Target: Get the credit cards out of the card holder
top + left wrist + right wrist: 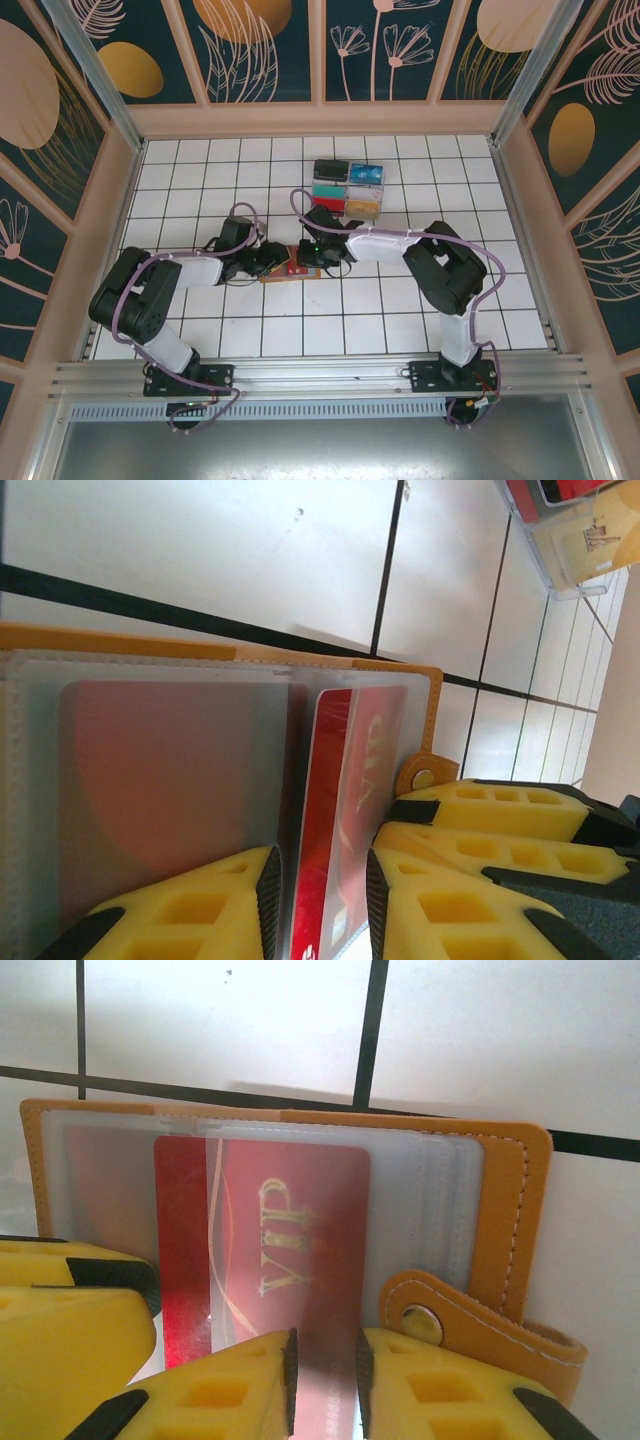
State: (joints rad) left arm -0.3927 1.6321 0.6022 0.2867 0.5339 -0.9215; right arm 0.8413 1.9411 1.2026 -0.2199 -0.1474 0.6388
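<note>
The tan-orange card holder (283,273) lies open on the white tiles between both arms, its clear sleeves facing up (510,1210) (120,640). A red credit card (290,1230) marked VIP sticks partly out of a sleeve, its left strip uncovered. My left gripper (318,910) straddles the raised sleeve and the red card (325,810) with gaps on both sides. My right gripper (325,1390) is narrowly open, its jaws either side of the card's near end. In the top view the left gripper (272,259) and right gripper (314,256) almost meet over the holder. Other cards are visible.
A clear divided box (348,188) with black, blue, red and gold card stacks sits a few tiles behind the holder, its corner visible in the left wrist view (580,530). The holder's snap tab (430,1320) lies beside my right fingers. Wooden walls ring the tiled floor.
</note>
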